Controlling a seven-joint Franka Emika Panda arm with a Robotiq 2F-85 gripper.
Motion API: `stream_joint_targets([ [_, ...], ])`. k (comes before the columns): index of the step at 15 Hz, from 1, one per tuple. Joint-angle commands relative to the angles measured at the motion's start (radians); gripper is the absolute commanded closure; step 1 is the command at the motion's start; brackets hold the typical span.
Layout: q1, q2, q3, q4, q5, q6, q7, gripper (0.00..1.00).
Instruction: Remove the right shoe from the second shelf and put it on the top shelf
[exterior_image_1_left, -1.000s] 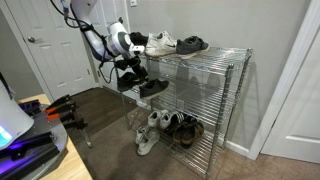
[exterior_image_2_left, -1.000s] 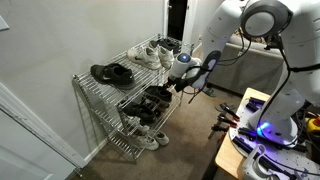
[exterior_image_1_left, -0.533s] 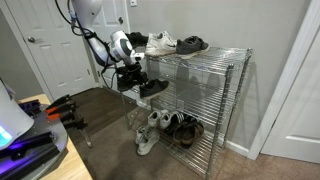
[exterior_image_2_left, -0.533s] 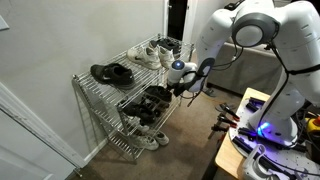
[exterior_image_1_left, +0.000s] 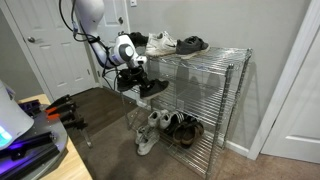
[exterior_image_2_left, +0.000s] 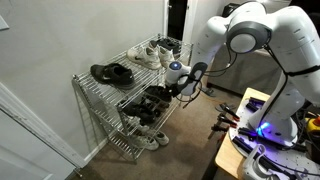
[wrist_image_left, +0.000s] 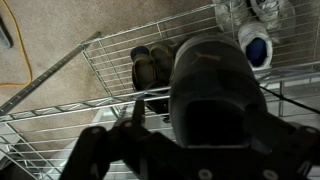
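Observation:
My gripper hangs at the end of the second shelf, low over a pair of black shoes. In the wrist view my gripper is open, and the right shoe fills the space between its fingers. I cannot tell whether the pads touch it. The matching black twin lies beside it on the same tier. In an exterior view my gripper is at the pair's near end. The top shelf carries other shoes on its left half.
White sneakers and dark shoes sit on the top tier. White sneakers and brown shoes sit on the lowest tier. Chrome posts stand at the corners. A desk with equipment is nearby, and a door stands behind the arm.
My gripper has come down and in toward the black pair on the middle tier, staying open. The shoes have not moved.

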Motion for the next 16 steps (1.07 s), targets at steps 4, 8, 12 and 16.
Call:
stream_joint_targets([
  [4,-0.005,0.001,-0.007,0.008,0.185,0.018,-0.104,0.00],
  [8,0.006,0.013,-0.032,0.023,0.238,-0.027,-0.110,0.00],
  [12,-0.006,0.038,-0.012,0.058,0.238,-0.129,-0.111,0.00],
  [16,-0.028,0.053,0.014,0.091,0.215,-0.182,-0.119,0.26],
])
